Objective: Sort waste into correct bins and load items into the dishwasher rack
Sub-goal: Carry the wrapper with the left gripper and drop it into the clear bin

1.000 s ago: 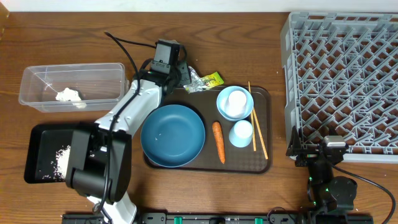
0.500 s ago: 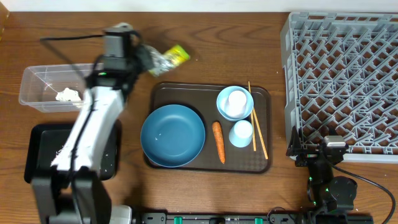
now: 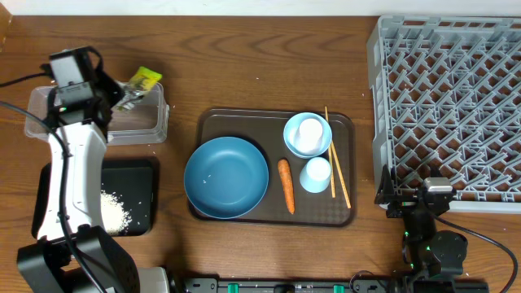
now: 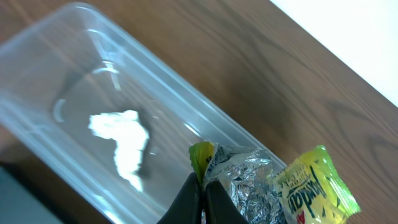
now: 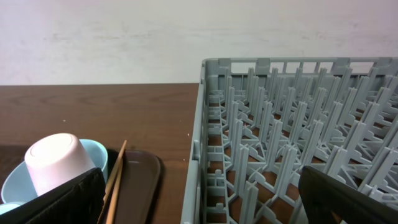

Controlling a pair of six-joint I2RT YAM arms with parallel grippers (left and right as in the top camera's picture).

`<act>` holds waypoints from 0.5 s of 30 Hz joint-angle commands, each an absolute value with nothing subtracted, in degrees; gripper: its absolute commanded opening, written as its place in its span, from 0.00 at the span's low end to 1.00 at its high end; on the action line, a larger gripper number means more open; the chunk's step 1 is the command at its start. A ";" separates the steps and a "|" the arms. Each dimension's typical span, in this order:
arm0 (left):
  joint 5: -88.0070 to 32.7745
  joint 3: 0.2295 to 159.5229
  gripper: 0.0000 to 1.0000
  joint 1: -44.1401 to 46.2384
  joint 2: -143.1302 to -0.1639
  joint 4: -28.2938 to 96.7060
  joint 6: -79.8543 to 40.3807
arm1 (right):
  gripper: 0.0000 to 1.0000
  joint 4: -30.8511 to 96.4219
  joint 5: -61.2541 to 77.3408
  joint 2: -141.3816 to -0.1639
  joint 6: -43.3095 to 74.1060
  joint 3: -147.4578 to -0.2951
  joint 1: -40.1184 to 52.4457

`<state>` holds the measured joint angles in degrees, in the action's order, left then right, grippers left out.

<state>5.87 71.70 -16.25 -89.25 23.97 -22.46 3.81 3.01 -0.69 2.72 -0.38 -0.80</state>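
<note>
While the wooden table (image 3: 244, 57) runs back to a white wall (image 5: 124, 37), the left arm stretches over the clear tub (image 3: 151, 130). Its gripper (image 4: 202, 194) pinches the foil wrapper (image 4: 245, 186), yellow-green packet (image 4: 308, 186) alongside, above the tub's far right corner. The right gripper (image 5: 199, 196), well right of the tub, is spread wide.

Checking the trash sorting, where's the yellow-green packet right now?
Overhead view, far left: the yellow-green packet hangs from the shut left gripper, bunched with the silver wrapper, over the clear tub's back right corner.
</note>
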 commanded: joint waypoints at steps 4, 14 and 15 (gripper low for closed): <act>7.18 71.48 0.07 -19.57 -91.07 24.18 -21.67 | 0.99 4.08 2.83 -0.38 2.04 -0.32 -1.10; 7.14 71.48 0.77 -20.56 -92.25 24.21 -21.67 | 0.99 4.08 2.83 -0.38 2.04 -0.32 -1.10; 7.16 71.48 0.79 -20.56 -92.25 24.38 -21.67 | 0.99 4.08 2.83 -0.38 2.04 -0.32 -1.10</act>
